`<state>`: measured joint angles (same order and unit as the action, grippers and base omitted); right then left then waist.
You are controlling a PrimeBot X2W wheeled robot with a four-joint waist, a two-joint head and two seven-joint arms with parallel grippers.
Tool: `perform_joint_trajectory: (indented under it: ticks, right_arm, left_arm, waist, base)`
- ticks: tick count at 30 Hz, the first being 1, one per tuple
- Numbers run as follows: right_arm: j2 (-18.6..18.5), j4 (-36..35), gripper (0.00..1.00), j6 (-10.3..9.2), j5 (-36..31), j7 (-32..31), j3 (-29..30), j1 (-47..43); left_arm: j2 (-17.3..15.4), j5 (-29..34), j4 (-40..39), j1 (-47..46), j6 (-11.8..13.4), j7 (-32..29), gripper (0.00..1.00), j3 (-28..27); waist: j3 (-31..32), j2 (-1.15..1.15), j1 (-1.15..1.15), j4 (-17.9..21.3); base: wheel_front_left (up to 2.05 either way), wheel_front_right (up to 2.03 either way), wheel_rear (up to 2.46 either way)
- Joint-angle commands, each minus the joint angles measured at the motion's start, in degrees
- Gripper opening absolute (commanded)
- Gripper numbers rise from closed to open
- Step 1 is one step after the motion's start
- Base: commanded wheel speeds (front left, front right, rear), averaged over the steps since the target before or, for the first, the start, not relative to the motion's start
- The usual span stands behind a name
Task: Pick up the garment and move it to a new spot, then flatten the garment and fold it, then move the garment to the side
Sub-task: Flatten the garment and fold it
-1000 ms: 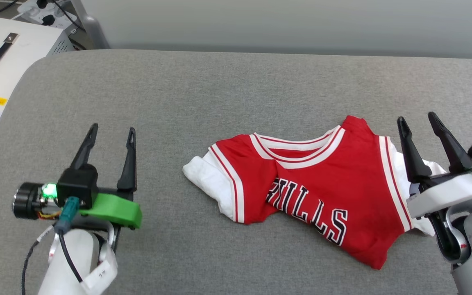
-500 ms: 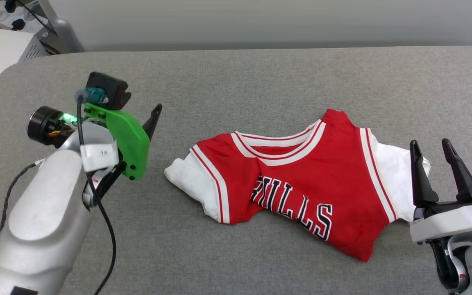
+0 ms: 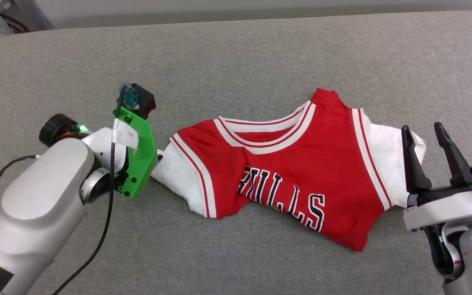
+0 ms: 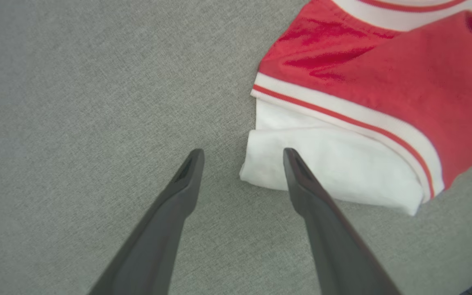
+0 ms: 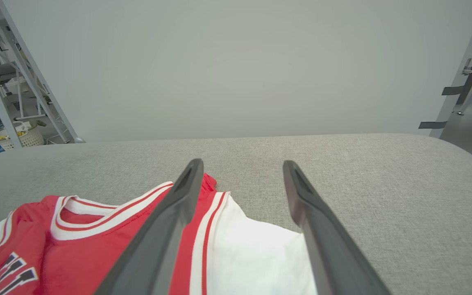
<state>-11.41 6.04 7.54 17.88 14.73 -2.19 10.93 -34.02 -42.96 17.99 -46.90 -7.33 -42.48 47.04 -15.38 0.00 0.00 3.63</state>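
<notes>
Head view, with both wrist views. The garment (image 3: 301,172) is laid front-up on the grey fabric-covered surface (image 3: 236,49), right of centre, its lower body bunched and turned under so that the black, white-outlined lettering (image 3: 285,196) is creased. The left gripper (image 4: 242,153) is pitched downward at the white sleeve (image 4: 342,180) on the robot's left; its jaws are spread wide and nothing is held. In the left wrist view one finger (image 4: 303,184) is seen over the sleeve's folded edge and the other over bare surface, so that the edge is straddled, a placement judged to prepare a pinch for the lift to a new spot. Whether the cloth is touched cannot be told. The right gripper (image 3: 421,128) is likewise wide apart and empty, held nearly level beside the opposite sleeve (image 3: 387,147), presumably in readiness for a matching grasp. The red body is made of a smooth knit with a faint sheen; the sleeves are of matt white cloth, doubled into soft rolls; neck and armholes are bound with red-and-white striped trim. The surface is finely woven, with rounded edges. Limp cloth of this kind is expected to sag and slip unless a full fold is gathered between the fingers.
</notes>
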Motion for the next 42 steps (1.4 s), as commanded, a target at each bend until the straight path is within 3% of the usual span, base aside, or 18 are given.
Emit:
perform_joint_trajectory:
  ticks: [1,9,10,11,18,23,30,33,38,42]
  right_arm:
    - [-0.3,0.2,1.0,-0.05,-0.1,0.2,-0.1,1.1]
    - [-0.6,1.4,1.0,-0.05,0.1,0.3,-0.5,2.8]
    - [-0.7,1.4,1.0,-0.05,0.1,0.3,-0.5,2.9]
    - [-0.7,1.5,1.0,-0.05,0.1,0.3,-0.4,3.0]
    - [-1.0,1.9,1.0,-0.05,0.0,0.3,0.9,2.3]
    - [-0.8,1.9,1.0,-0.05,0.0,0.3,2.2,1.1]
    - [-0.8,1.7,1.0,-0.05,-0.1,0.3,2.5,1.3]
    - [-0.9,2.0,1.0,-0.05,-0.5,0.3,2.2,2.2]
    - [-1.4,3.2,1.0,-0.05,-1.0,0.3,1.4,3.6]
    - [-1.9,4.2,1.0,-0.05,-1.0,0.3,1.1,4.2]
  left_arm:
    - [-0.4,-1.1,1.2,-1.0,-0.1,-0.2,1.0,1.1]
    - [-1.0,-5.6,7.1,-0.6,-0.1,-0.7,1.0,9.1]
    - [-1.0,-6.1,7.3,-0.6,-0.1,-0.8,0.55,10.1]
    - [-1.1,-6.5,7.4,-0.7,-0.1,-0.3,0.0,11.3]
    - [-3.2,-9.8,6.2,-2.2,-0.2,5.7,0.0,13.5]
    - [-7.7,-11.9,3.8,-3.9,-0.2,9.4,0.0,11.6]
    - [-13.0,-14.1,4.8,-4.5,0.7,9.8,0.0,8.8]
    - [-12.9,-14.2,6.8,-3.7,2.0,10.6,0.0,8.6]
    - [-9.8,-15.1,12.7,-1.7,3.4,12.9,0.0,8.5]
    - [-7.3,-14.8,17.4,-0.8,3.1,15.2,0.0,9.1]
  waist:
    - [-2.0,0.0,0.0,1.4]
    - [-4.3,0.0,0.0,2.5]
    - [-4.4,0.0,0.0,2.5]
    - [-4.4,0.0,0.0,2.4]
    - [-2.4,0.0,0.0,0.8]
    - [-0.7,0.0,0.0,-0.4]
    - [-1.5,0.0,0.0,-0.3]
    - [-2.6,0.0,0.0,0.4]
    - [-4.4,0.0,0.0,1.5]
    - [-4.5,0.0,0.0,1.9]
  base:
    - [0.0,0.0,0.0]
    - [0.0,0.0,0.0]
    - [0.0,0.0,0.0]
    - [0.0,0.0,0.0]
    - [0.0,0.0,0.0]
    - [0.0,0.0,0.0]
    - [0.0,0.0,0.0]
    - [0.0,0.0,0.0]
    - [0.0,0.0,0.0]
    - [0.0,0.0,0.0]
